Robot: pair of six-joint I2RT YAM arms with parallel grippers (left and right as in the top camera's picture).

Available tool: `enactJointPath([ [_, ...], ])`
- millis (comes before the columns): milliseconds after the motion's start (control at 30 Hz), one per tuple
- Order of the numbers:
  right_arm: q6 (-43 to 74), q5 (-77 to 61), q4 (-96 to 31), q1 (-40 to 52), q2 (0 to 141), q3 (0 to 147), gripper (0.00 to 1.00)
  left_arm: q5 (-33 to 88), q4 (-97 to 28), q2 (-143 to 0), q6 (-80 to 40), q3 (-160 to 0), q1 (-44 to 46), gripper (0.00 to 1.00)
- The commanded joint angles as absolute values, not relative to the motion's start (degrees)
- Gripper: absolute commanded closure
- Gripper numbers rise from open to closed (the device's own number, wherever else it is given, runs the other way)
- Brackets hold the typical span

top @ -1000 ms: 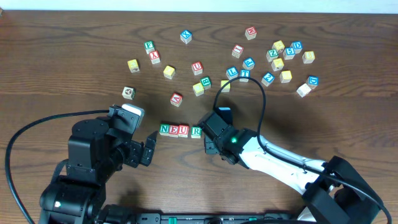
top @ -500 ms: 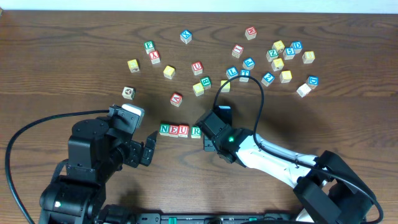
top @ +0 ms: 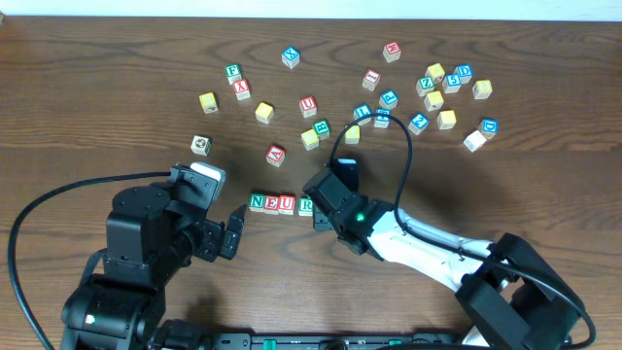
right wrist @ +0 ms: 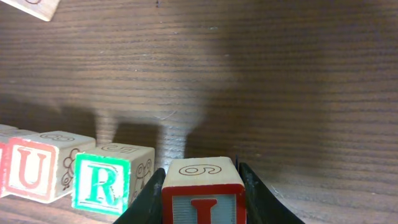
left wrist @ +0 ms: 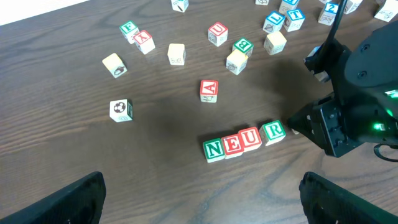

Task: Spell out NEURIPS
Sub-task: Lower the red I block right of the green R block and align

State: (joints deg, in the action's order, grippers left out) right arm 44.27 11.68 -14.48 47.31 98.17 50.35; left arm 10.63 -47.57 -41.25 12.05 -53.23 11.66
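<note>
A row of blocks spells N E U R [top: 280, 203] at the table's front centre; it also shows in the left wrist view [left wrist: 244, 140]. My right gripper [top: 323, 218] is shut on a red I block [right wrist: 201, 194] and holds it just right of the green R block [right wrist: 111, 177], close beside it. My left gripper [left wrist: 199, 202] is open and empty, low and left of the row. Loose letter blocks lie further back, among them a blue P block [top: 389, 98] and a blue S block [top: 463, 71].
Several loose blocks are scattered across the back of the table: a red A [top: 276, 154], a red U [top: 307, 105], a soccer-ball block [top: 200, 145], and a cluster at the back right [top: 437, 92]. The right arm's cable [top: 389, 131] loops over the middle.
My right gripper has crept left and a little back with the I block, closing in on the R block. The left arm has not moved.
</note>
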Motion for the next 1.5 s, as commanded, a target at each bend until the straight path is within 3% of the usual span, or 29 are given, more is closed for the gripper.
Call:
enactJointPath([
  [0,43.42,13.34,-14.33,47.09,99.59,51.44,0.99,10.94,-47.53,-41.10,12.40,-54.13,11.38,0.02],
  [1467,43.38,7.99,-10.35,48.12,100.20,51.44,0.99,10.94,-47.55,-41.10,12.40,-54.13,11.38,0.02],
])
